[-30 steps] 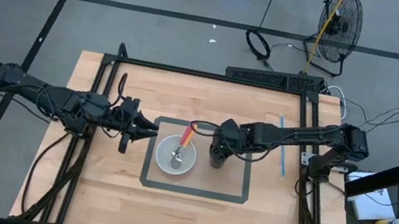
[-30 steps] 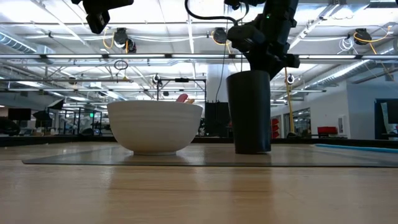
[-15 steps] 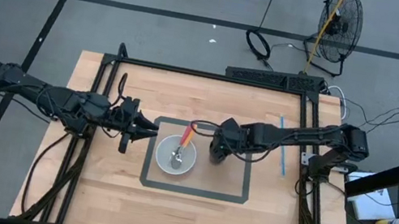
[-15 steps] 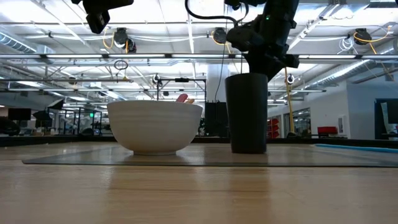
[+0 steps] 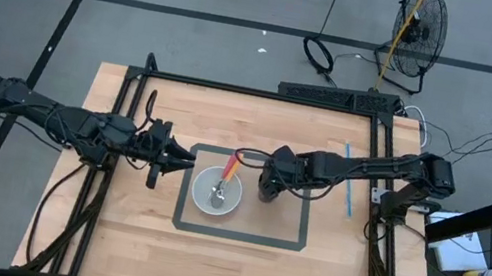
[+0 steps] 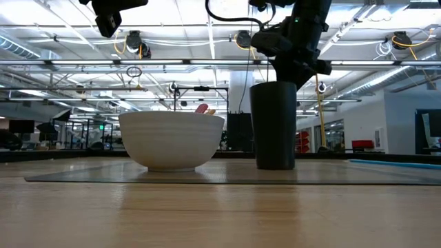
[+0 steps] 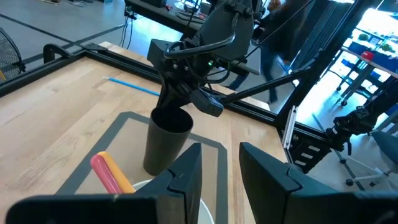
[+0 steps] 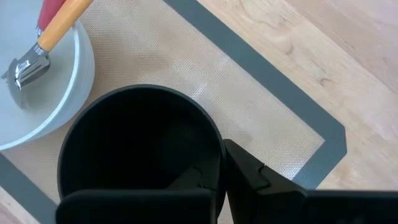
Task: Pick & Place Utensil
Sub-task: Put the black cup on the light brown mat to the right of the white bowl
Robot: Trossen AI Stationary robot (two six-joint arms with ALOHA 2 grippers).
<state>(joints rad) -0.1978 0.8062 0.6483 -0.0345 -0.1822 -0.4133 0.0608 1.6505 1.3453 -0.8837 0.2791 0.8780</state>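
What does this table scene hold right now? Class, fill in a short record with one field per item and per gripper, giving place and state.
surface: wooden table with a grey mat at its middle
bowl: white bowl on the mat
utensil: utensil with orange and red handle, leaning in the bowl, handle over the rim
cup: black cup, upright on the mat beside the bowl
right gripper: right gripper, shut on the cup's rim
left gripper: left gripper, beside the bowl, fingers apart, holding nothing
other: blue strip on the table
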